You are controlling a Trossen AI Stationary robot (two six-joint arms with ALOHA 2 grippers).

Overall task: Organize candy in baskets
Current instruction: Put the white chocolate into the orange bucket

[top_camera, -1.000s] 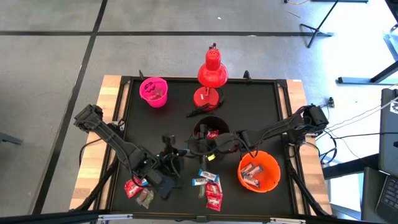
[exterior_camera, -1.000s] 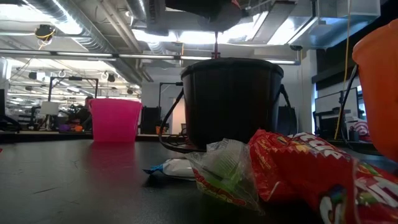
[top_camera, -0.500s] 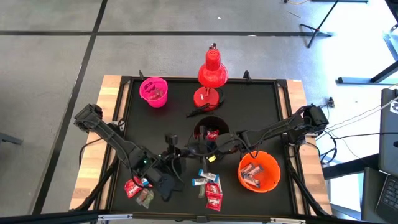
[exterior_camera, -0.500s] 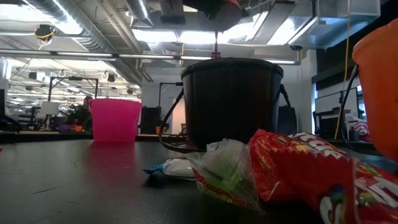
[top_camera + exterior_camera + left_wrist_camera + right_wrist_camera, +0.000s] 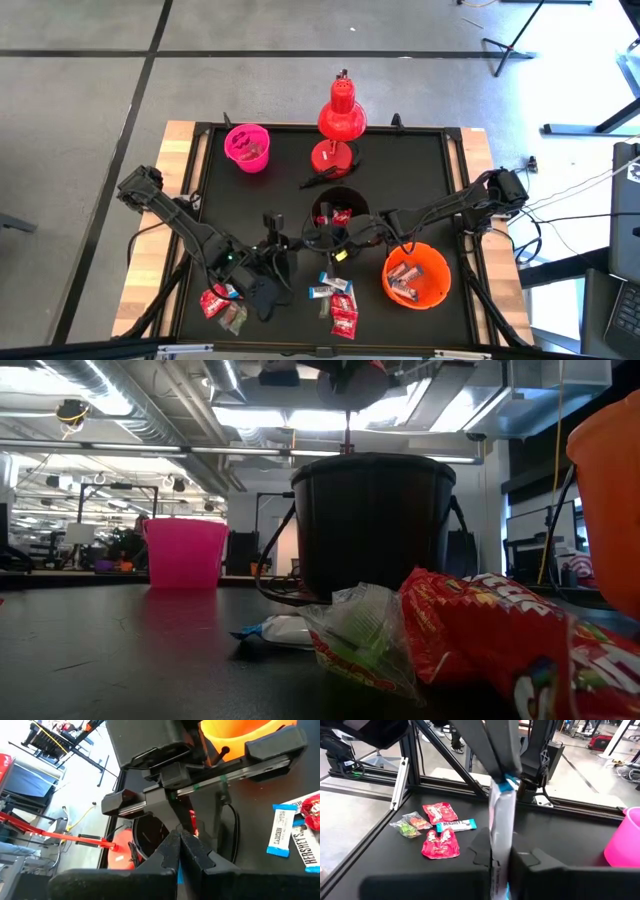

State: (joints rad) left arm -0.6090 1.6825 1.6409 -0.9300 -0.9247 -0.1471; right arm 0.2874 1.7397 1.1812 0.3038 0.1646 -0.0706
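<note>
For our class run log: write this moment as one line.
phase: handover | left pincer: shut on white-and-blue candy | right pincer: shut on same candy | place: near black basket

We count three baskets: pink at eleven o'clock, black at centre, orange at four. One red lamp stands at twelve. Two arms reach in. Candy lies loose at six and seven, roughly eight pieces; an exact count escapes us.
</note>
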